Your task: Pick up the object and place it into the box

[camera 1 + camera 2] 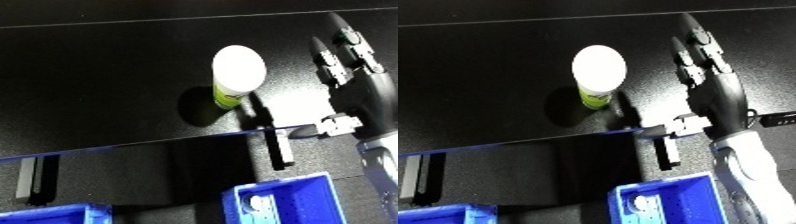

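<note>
Your right hand (704, 75) hangs with fingers straight, holding nothing, just right of the upright white-capped green bottle (598, 75) on the black table (478, 75), beyond the blue bin (673, 202).

Black right hand (709, 95) with slim jointed fingers (694, 30) on a white-and-silver forearm (753, 170).

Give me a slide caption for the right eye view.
Open right hand beside an upright white-capped bottle on the black table, blue bin below.
</note>
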